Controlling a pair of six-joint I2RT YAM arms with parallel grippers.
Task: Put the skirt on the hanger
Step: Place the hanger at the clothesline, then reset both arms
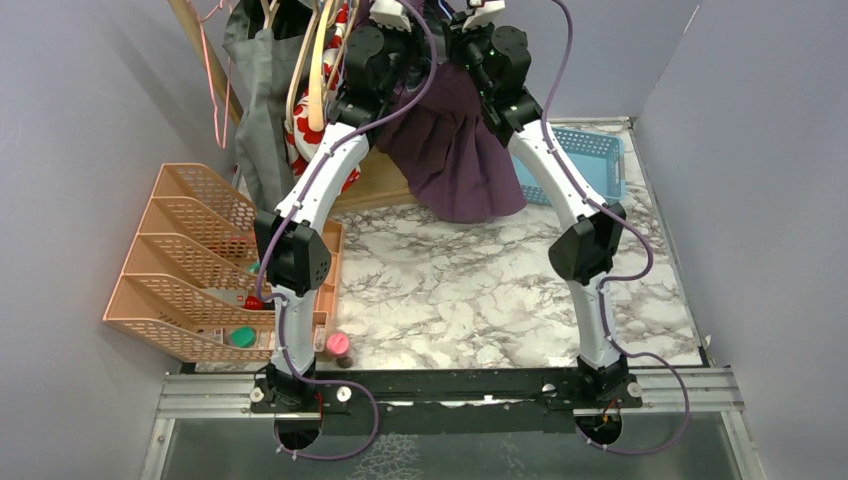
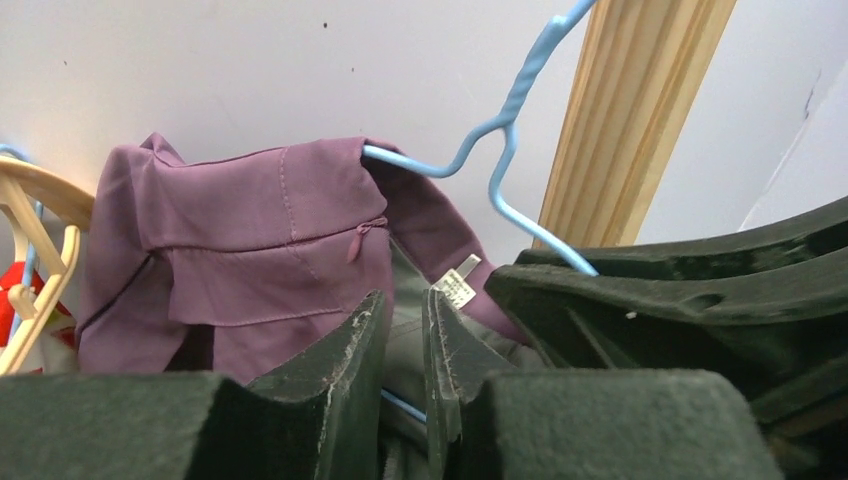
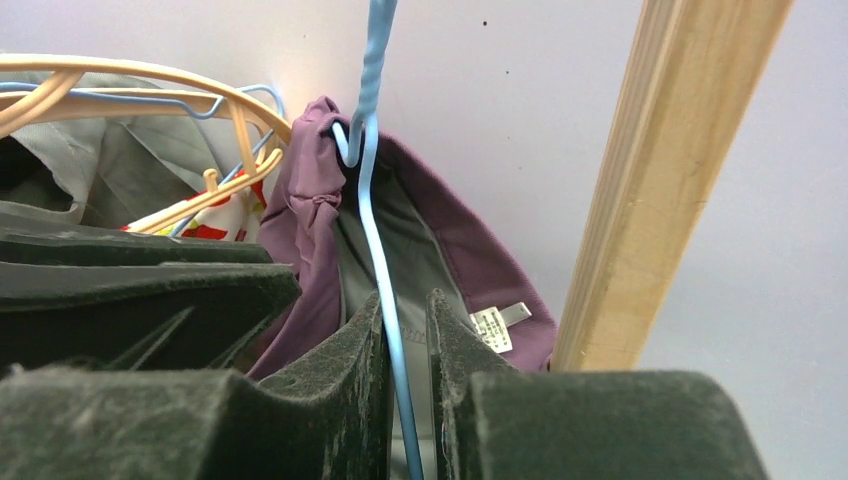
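Above the back of the marble tabletop (image 1: 450, 290) hangs the purple skirt (image 1: 455, 160), its waistband already over the blue wire hanger (image 2: 514, 100). We judge only release and retreat remain. The top view hides the jaws. The wrist views show the left tool (image 2: 405, 300) and right tool (image 3: 405, 300) narrowly parted, with the wire between the jaws and seemingly unpinched.
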